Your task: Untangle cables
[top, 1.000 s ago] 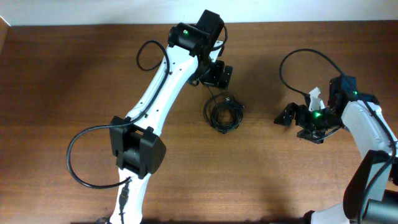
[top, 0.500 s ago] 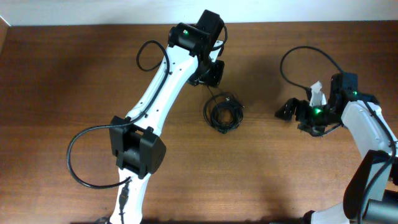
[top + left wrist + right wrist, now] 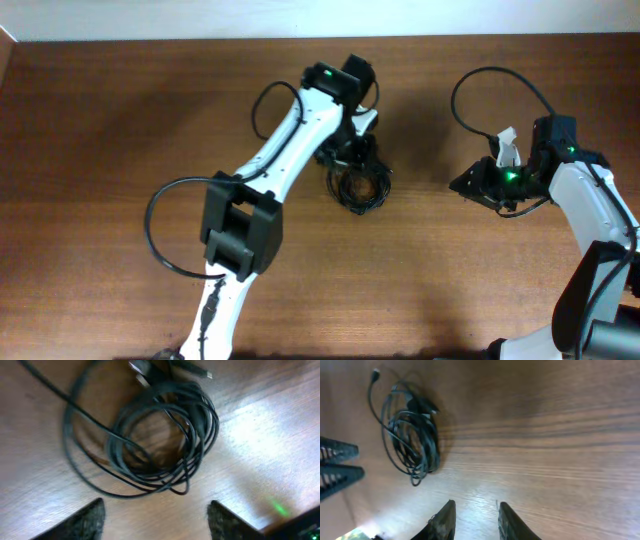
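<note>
The cables [image 3: 362,186] lie as one loose coil of thin black cords on the brown table [image 3: 120,130]. My left gripper [image 3: 352,152] hangs open just behind the coil. In the left wrist view the cables [image 3: 202,420] fill the upper middle, with a silver-tipped plug [image 3: 205,373] at the top. The left gripper [image 3: 157,521] holds nothing, and the coil lies just beyond its tips. My right gripper [image 3: 462,183] sits well to the right of the coil. In the right wrist view the cables [image 3: 415,435] lie far off at upper left. The right gripper [image 3: 476,521] is narrowly open over bare wood.
Thick black arm cables loop beside the left arm [image 3: 160,235] and above the right arm [image 3: 490,85]. A white tag [image 3: 507,148] sticks up on the right arm. The left gripper's ribbed fingers [image 3: 337,477] show at the left edge of the right wrist view.
The left arm lowered its gripper toward the coil. The right gripper's jaws narrowed from wide open. The coil did not move.
</note>
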Robot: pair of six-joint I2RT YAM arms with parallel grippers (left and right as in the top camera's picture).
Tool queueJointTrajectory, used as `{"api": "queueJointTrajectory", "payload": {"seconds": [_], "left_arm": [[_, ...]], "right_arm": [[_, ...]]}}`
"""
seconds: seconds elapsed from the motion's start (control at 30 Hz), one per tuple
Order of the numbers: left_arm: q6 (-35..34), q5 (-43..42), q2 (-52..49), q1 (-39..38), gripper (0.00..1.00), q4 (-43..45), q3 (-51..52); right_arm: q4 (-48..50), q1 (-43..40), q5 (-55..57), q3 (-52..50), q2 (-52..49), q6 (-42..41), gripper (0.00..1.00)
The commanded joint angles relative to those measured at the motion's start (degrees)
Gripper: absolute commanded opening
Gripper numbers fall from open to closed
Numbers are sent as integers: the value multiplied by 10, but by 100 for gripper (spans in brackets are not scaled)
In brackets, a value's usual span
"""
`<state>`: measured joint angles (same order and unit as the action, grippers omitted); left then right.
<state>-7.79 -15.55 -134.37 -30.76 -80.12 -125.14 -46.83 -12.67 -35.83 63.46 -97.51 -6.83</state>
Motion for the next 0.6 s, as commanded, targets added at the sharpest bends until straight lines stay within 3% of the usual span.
{"api": "queueJointTrajectory", "payload": {"seconds": [0.0, 0.07, 0.13, 0.2, 0.23, 0.27, 0.33, 0.4, 0.43, 0.47, 0.5, 0.57], "left_arm": [[-55, 29, -14, -20, 66, 9, 51], [-75, 46, -14, -21, 63, 10, 74], [-81, 48, -14, -16, 29, 12, 76], [-126, 71, -14, -17, 25, 14, 91], [-168, 96, -14, -18, 37, 31, 110], [-192, 100, -14, -17, 41, 55, 126], [-224, 98, -14, -10, 31, 101, 155], [-228, 86, -14, -6, 25, 140, 182], [-228, 82, -14, -5, 3, 141, 183], [-219, 75, -14, -5, 0, 139, 182], [-182, 63, -9, -4, 0, 130, 169], [-95, 50, 8, 7, 0, 93, 107]], "right_arm": [[-10, -2, 34, 1, -3, 3, 29], [-12, -2, 33, 1, -3, 3, 29], [-12, -1, 33, 1, -3, 3, 29], [-14, -1, 34, 1, -3, 3, 29], [-14, -1, 34, 1, -3, 3, 29], [-13, -1, 34, 1, -3, 3, 29], [-14, -1, 33, 1, -3, 3, 29], [-11, -1, 24, 1, -3, 3, 43], [-11, -2, 10, 1, -3, 3, 43], [-10, -2, -10, 1, -3, 3, 42], [-7, -2, -38, 2, -3, 3, 28], [-7, -2, -43, 2, -3, 5, 28]]}}
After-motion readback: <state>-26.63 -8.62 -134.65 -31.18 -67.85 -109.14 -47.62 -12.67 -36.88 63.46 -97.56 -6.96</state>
